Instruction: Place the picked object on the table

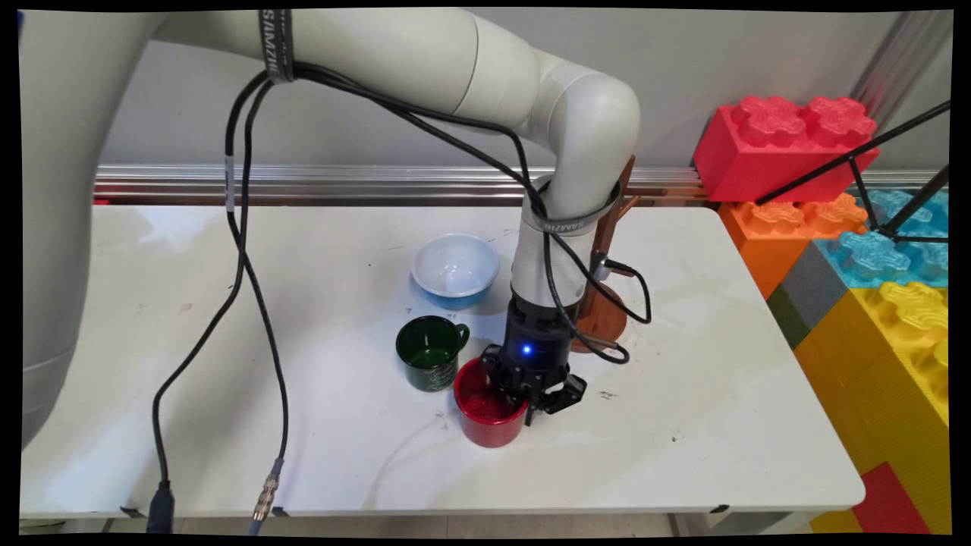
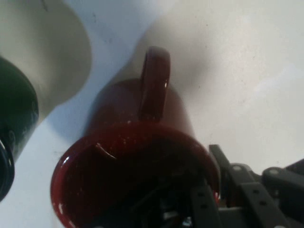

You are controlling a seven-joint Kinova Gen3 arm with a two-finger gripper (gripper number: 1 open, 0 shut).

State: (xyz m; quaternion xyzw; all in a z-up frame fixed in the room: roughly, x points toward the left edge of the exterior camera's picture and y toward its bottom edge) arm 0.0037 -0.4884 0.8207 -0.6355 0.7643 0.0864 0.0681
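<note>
A red mug [image 1: 485,421] stands on the white table [image 1: 683,425] near its front middle. My gripper [image 1: 526,409] points straight down at the mug's right rim, one finger inside the cup and the other outside it. In the hand view the red mug [image 2: 128,156] fills the middle with its handle on the far side. There my gripper [image 2: 216,199] is shut on the rim at the lower right. A dark green mug [image 1: 428,356] stands just to the left of the red one and shows at the hand view's left edge [image 2: 12,118].
A pale blue bowl [image 1: 455,269] sits behind the green mug. A wooden stand with a round base [image 1: 603,311] rises just behind my wrist. Large toy blocks [image 1: 781,144] are stacked off the table's right side. Black cables [image 1: 250,303] hang over the left part.
</note>
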